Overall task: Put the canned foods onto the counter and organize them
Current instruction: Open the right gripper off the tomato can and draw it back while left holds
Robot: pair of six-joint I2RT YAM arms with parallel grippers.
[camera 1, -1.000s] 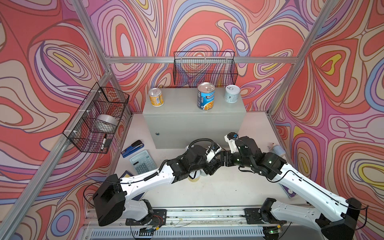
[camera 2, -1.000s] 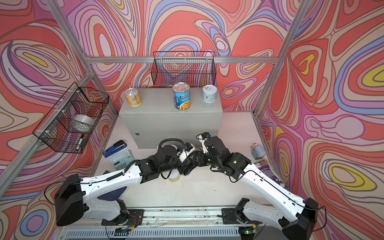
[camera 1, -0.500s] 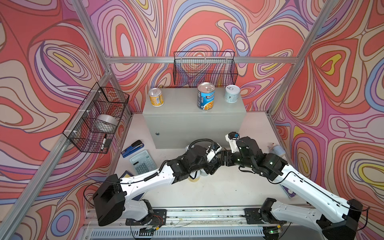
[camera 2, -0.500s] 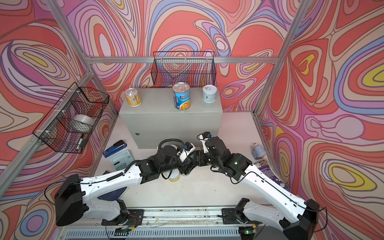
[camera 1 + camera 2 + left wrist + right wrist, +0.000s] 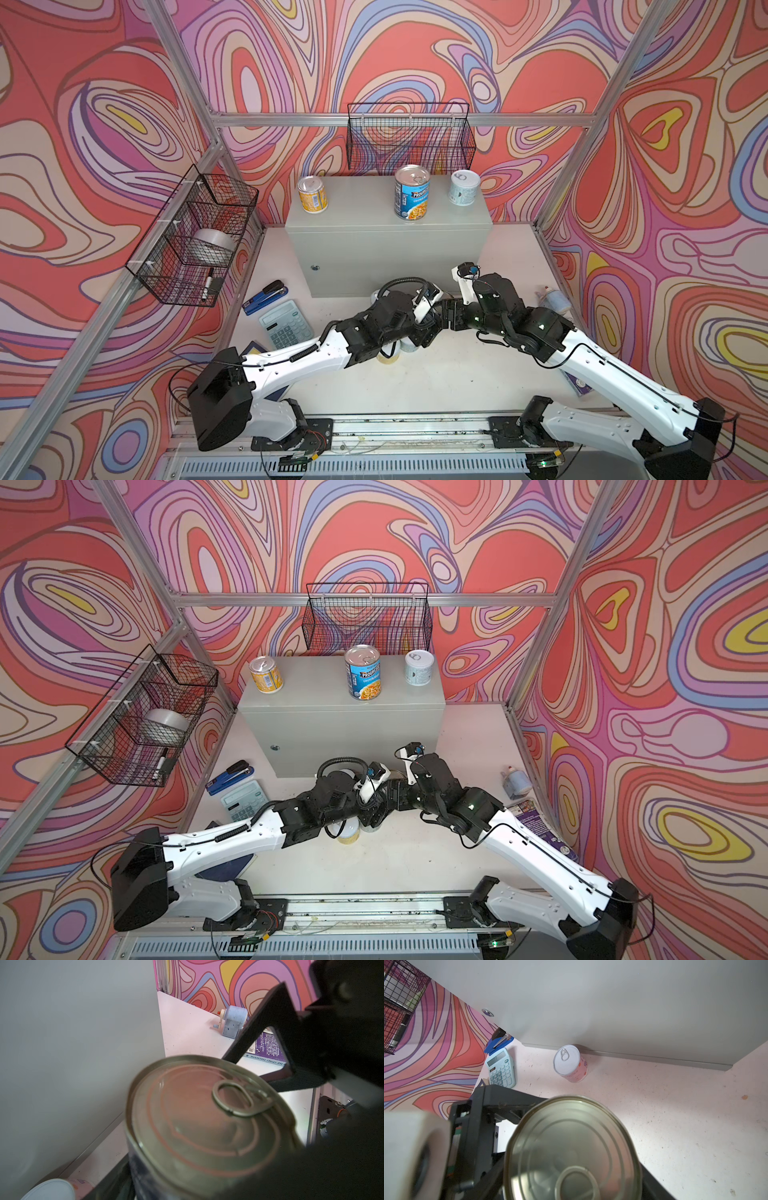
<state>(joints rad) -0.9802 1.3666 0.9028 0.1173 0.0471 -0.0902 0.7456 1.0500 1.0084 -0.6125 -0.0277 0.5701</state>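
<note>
Left wrist view is filled by the tall dark navy pull-tab tin (image 5: pixel 207 1118), just in front of the large light-grey metal box (image 5: pixel 72 1043) and over the white table (image 5: pixel 187 1028). Whether it stands or hangs, I cannot tell. The left pincer (image 5: pixel 422 332) and the right pincer (image 5: pixel 445 316) both look pinched on its round wall. Its long axis runs about upright, lid up, with the ring tab on the right pincer's side. I'd guess it is full, so heavy, rigid and slick-sided: grip mid-wall, not the rim.
</note>
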